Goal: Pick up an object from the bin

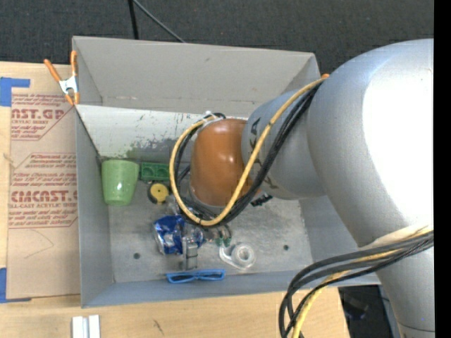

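Note:
My gripper [190,253] reaches down under the arm's orange cover near the bin's front wall. It is right against a crumpled blue and white wrapper [169,234], on that wrapper's right side. Whether it has hold of the wrapper I cannot tell. A small clear tape roll [243,254] lies just to the gripper's right. A flat blue strip-like piece [196,276] lies along the front wall just below the gripper.
A light green cup [118,182] lies on its side by the left wall. Beside it are a dark green block [153,171] and a small yellow piece [158,192]. The arm and its cables cover the bin's right half.

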{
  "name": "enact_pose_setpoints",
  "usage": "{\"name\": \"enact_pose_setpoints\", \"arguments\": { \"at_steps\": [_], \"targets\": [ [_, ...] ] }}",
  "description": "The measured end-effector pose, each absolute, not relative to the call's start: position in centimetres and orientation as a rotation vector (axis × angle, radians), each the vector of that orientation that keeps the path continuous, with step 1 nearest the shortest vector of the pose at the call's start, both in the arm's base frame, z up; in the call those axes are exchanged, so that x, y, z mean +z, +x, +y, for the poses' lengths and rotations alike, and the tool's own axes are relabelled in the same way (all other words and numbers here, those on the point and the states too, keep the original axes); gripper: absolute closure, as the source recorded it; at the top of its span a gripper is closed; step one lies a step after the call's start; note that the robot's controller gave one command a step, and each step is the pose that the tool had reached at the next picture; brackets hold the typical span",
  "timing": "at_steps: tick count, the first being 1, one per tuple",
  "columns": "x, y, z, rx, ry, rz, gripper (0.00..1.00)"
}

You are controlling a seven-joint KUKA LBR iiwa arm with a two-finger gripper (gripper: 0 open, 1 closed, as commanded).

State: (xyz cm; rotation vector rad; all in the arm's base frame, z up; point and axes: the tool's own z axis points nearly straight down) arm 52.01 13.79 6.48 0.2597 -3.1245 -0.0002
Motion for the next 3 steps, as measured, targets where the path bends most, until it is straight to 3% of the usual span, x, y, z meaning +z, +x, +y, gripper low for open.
{"name": "enact_pose_setpoints", "arguments": {
  "at_steps": [1, 2, 3],
  "targets": [
    [6.6, 52.0, 13.8, 0.0, 0.26, -3.122, 1.0],
    [9.9, 52.1, 13.9, -0.003, 0.261, -3.135, 1.0],
    [16.2, 52.2, 14.0, -0.003, 0.262, -3.138, 1.0]
  ]
}}
